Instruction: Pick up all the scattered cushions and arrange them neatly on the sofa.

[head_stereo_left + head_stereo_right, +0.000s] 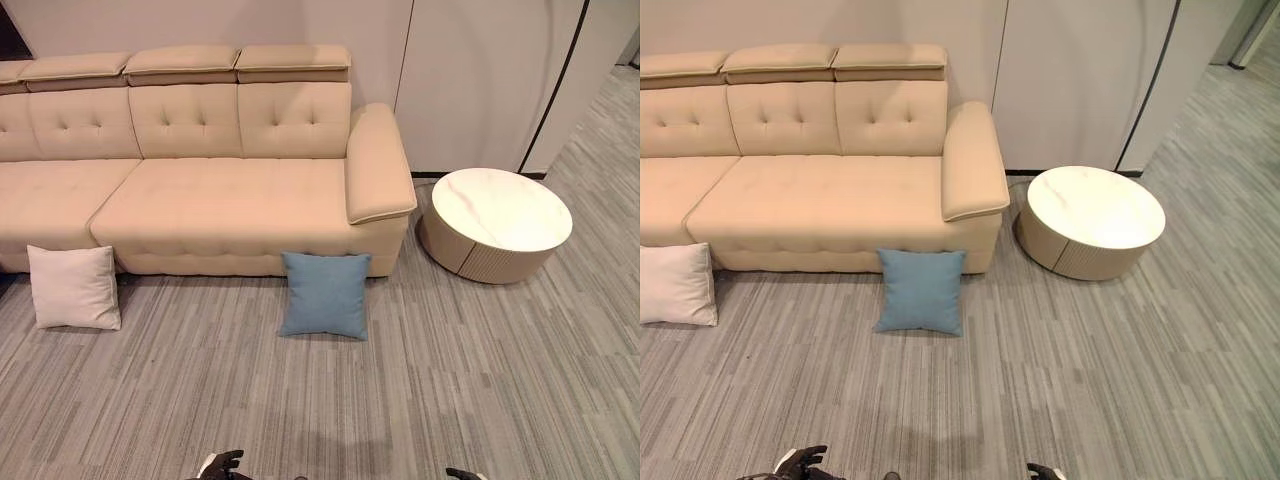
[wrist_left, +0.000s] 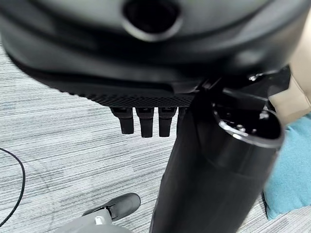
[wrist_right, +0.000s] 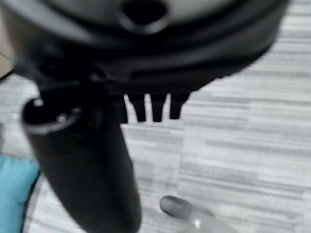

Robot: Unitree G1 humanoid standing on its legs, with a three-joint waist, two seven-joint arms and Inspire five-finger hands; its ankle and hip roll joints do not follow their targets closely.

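Low at view's bottom edge: left hand [image 2: 146, 121], right hand [image 3: 150, 107], fingers straight, both empty.

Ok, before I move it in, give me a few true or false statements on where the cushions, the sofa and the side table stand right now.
1. The blue cushion lies on the sofa seat. False: it stands on the floor, leaning against the front of the sofa, below the armrest end.
2. The cream cushion is on the floor to the blue one's left. True.
3. The sofa seat holds no cushions. True.
4. The round table stands between the two cushions. False: it stands past the sofa's armrest, on the right.
5. Each robot hand holds a cushion. False: the left robot hand and the right robot hand hold nothing.
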